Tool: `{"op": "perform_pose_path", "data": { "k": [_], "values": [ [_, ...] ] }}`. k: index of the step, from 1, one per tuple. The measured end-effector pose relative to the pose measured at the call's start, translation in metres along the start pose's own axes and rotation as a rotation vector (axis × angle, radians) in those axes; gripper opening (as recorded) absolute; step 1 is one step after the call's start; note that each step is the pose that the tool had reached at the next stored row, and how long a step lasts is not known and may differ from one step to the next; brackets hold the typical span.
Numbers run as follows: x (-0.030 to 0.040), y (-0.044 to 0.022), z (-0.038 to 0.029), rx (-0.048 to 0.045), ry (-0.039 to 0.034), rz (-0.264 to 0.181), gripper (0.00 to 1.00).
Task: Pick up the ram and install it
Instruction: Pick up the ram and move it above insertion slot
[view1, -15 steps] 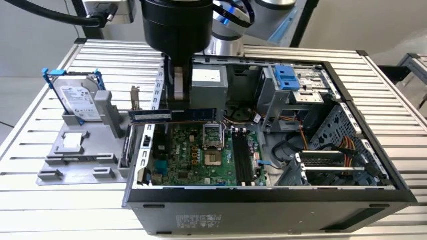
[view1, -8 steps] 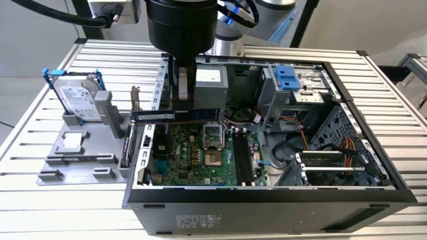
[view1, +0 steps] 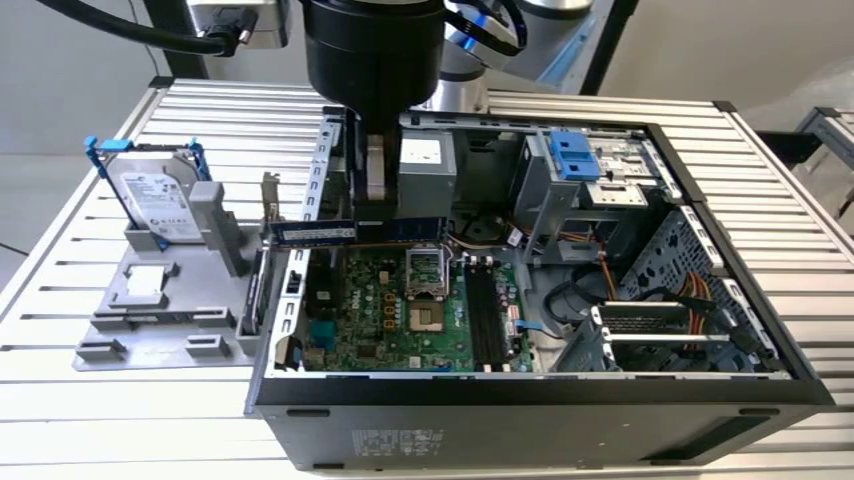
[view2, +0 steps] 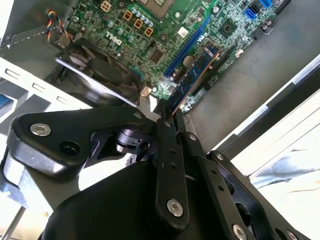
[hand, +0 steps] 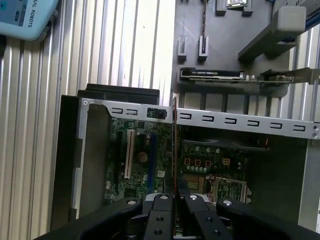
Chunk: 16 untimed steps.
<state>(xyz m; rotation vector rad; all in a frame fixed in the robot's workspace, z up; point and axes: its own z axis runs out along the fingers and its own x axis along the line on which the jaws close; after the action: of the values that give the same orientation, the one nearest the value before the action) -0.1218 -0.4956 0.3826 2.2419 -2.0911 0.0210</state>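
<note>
Gripper: pointed downward from the arm over the open computer case in the exterior view (view1: 367, 215); its black fingers are seen meeting in both wrist views (view2: 169, 111) (hand: 175, 192)
Jaws: clamped on the ram, which is pinched near the middle of its length
Ram: held level and on its long edge (view1: 314, 233), at about the height of the case's rim, across the side wall that faces the grey stand; one end reaches out over that wall and the other lies over the motherboard; it is seen edge-on in the first wrist view and with its blue face at a slant in the second, raised clear of the board
Computer case: laid on its side with the panel off (view1: 534, 420), resting on a slatted metal table (view1: 120, 420)
Motherboard: green, exposed inside the case under the ram (view1: 387, 310)
Grey stand: placed just beside the case on the exterior view's left (view1: 147, 320)
Hard drive: silver with a blue bracket, propped upright in the stand (view1: 158, 198)
Card: a dark card with a metal bracket, seated in the stand in the first wrist view (hand: 212, 74)
</note>
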Motion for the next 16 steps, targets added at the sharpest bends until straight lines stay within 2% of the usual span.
{"op": "perform_pose_path", "data": {
  "k": [16],
  "values": [
    [0.0005,-0.0079,-0.0003,0.0000,0.0000,0.000,0.00]
  ]
}}
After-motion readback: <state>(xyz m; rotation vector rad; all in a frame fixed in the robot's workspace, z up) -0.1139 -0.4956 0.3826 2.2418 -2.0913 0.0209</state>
